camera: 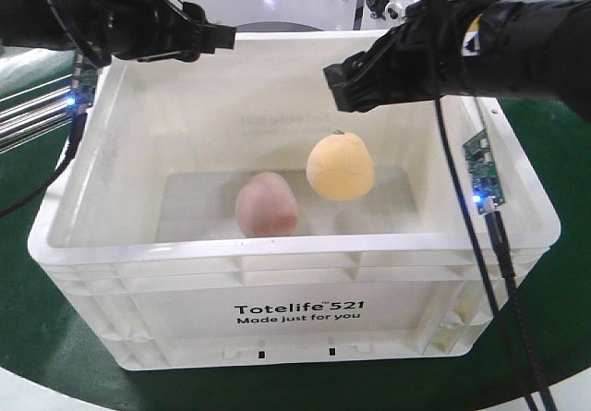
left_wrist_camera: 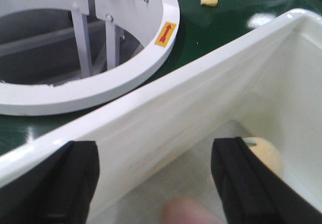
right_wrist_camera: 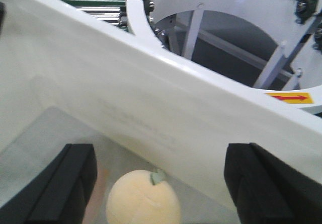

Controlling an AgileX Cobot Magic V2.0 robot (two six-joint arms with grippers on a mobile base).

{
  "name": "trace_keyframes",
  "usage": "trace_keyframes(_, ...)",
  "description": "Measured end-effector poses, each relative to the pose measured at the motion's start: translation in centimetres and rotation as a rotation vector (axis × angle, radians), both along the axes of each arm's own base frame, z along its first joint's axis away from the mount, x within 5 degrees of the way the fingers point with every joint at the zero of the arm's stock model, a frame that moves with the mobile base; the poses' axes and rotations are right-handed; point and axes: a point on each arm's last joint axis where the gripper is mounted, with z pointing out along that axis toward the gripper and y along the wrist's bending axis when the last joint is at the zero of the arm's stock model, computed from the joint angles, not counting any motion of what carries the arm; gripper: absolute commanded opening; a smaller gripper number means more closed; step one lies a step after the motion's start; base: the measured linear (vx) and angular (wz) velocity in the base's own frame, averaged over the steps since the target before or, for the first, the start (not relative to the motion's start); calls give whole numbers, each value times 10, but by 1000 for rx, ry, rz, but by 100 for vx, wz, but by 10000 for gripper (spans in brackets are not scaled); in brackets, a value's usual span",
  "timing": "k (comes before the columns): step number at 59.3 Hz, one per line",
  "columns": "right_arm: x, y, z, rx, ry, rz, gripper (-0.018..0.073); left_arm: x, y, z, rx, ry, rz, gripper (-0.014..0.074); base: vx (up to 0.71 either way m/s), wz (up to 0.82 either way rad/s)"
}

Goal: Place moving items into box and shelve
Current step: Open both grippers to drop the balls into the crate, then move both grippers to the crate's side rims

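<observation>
Starting with the big stuff: we've got the white ring frame (left_wrist_camera: 126,78) sitting on the green floor (left_wrist_camera: 226,22) just behind the box (camera: 185,247). The box is the white crate with the Totelife print facing the front camera.

Both arms hang over the far half of the box. The left gripper (left_wrist_camera: 155,146) is near the back-left corner with its fingers spread wide and nothing between them. The right gripper (right_wrist_camera: 161,153) is above the back-right area, also spread wide and empty.

Down on the box floor are both moving items. The pink ball (camera: 266,205) is about in the middle. The yellow-cream ball (camera: 340,166) is just beside it, to the right and further back, almost under the right gripper. The two don't touch.

So our read is that the loading part looks done and the shelving part hasn't begun. Next we'd guess each arm has to get a hold on a box wall or rim on opposite sides, then lift evenly so the balls don't roll around. No shelf shows in any view, so we can't say where it goes.

The tiny yellow cap piece (left_wrist_camera: 209,1) is out on the green floor, well away from the box.
</observation>
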Motion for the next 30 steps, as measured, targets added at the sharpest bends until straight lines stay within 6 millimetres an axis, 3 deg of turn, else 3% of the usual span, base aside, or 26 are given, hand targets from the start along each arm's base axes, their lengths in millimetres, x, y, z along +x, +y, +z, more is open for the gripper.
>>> trace_keyframes(11,-10,-49,21,27,8,-196,580,-25,19,26,75,-72,51,586,0,0)
trace_keyframes(18,-17,-78,11,4,40,-293,561,-40,34,37,89,-83,155,586,0,0)
trace_keyframes(24,-26,-89,-14,-20,106,-323,548,-52,48,24,122,-63,244,586,0,0)
trace_keyframes(30,-32,-90,-27,-25,141,-324,547,-62,56,2,129,-7,305,586,0,0)
